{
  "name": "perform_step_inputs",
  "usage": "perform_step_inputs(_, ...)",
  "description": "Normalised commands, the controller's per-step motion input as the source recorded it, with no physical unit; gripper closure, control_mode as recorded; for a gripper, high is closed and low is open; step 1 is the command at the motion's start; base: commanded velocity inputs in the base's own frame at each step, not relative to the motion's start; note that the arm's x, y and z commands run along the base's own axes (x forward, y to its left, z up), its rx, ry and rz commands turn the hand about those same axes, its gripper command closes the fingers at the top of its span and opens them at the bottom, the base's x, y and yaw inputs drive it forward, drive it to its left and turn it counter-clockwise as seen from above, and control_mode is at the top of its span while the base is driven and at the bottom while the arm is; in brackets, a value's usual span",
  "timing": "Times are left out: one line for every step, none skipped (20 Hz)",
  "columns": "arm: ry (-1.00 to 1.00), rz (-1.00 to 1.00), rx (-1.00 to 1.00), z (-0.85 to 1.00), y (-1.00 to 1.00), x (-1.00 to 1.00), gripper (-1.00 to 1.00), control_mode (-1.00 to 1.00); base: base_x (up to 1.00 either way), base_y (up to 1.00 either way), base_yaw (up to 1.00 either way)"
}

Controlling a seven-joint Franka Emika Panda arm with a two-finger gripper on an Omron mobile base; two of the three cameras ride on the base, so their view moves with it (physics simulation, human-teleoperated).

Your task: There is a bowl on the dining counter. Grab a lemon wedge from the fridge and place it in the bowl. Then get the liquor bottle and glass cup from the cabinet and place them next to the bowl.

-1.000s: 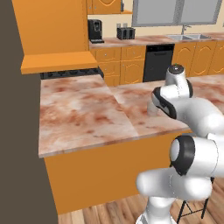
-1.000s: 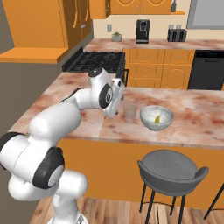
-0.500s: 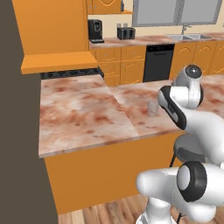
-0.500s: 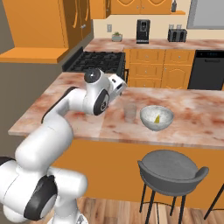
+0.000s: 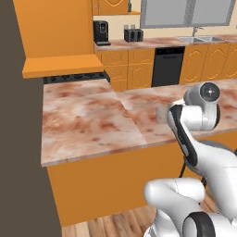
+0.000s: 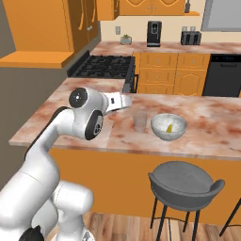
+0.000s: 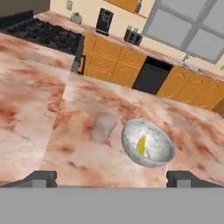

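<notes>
— What's the surface?
— A marbled pink dining counter (image 6: 212, 127) over an orange base.
— What sits on it?
— A bowl (image 6: 168, 127) holding a lemon wedge (image 7: 141, 145), upright, with a clear glass cup (image 6: 140, 120) just beside it on its left.

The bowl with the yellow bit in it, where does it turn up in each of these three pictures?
Left base view: I cannot make it out; the arm stands over that part of the counter.
Right base view: the bowl sits right of centre on the counter, beside the glass cup.
Hand view: the bowl lies just below centre, the cup to its left.
Shared landmark: the black dishwasher.
</notes>
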Motion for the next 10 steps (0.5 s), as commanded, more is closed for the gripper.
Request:
perform_step_inputs(-0.18, -0.36, 0.51, 0.42, 0.17, -0.67, -1.0, -1.0, 0.0, 0.0, 0.0)
perform_step_inputs(-0.12, -0.29, 0.52, 0.46, 0.01, -0.74, -1.0, -1.0, 0.0, 0.0, 0.0)
perform_step_inputs(-0.11, -0.26, 0.52, 0.46, 0.0, -0.8, -1.0, -1.0, 0.0, 0.0, 0.0)
perform_step_inputs(-0.09, -0.22, 0.52, 0.5, 0.0, -0.87, -1.0, -1.0, 0.0, 0.0, 0.0)
perform_step_inputs(-0.09, -0.19, 0.51, 0.56, 0.0, -0.88, -1.0, -1.0, 0.0, 0.0, 0.0)
perform_step_inputs(-0.06, -0.17, 0.51, 0.62, 0.0, -0.89, -1.0, -1.0, 0.0, 0.0, 0.0)
perform_step_inputs(-0.04, -0.15, 0.5, 0.64, 0.0, -0.9, -1.0, -1.0, 0.0, 0.0, 0.0)
perform_step_inputs(-0.02, -0.14, 0.49, 0.66, 0.0, -0.93, -1.0, -1.0, 0.0, 0.0, 0.0)
perform_step_inputs(0.0, -0.1, 0.44, 0.59, 0.0, -0.92, -1.0, -1.0, 0.0, 0.0, 0.0)
perform_step_inputs(0.0, -0.07, 0.36, 0.42, 0.1, -0.96, -1.0, -1.0, 0.0, 0.0, 0.0)
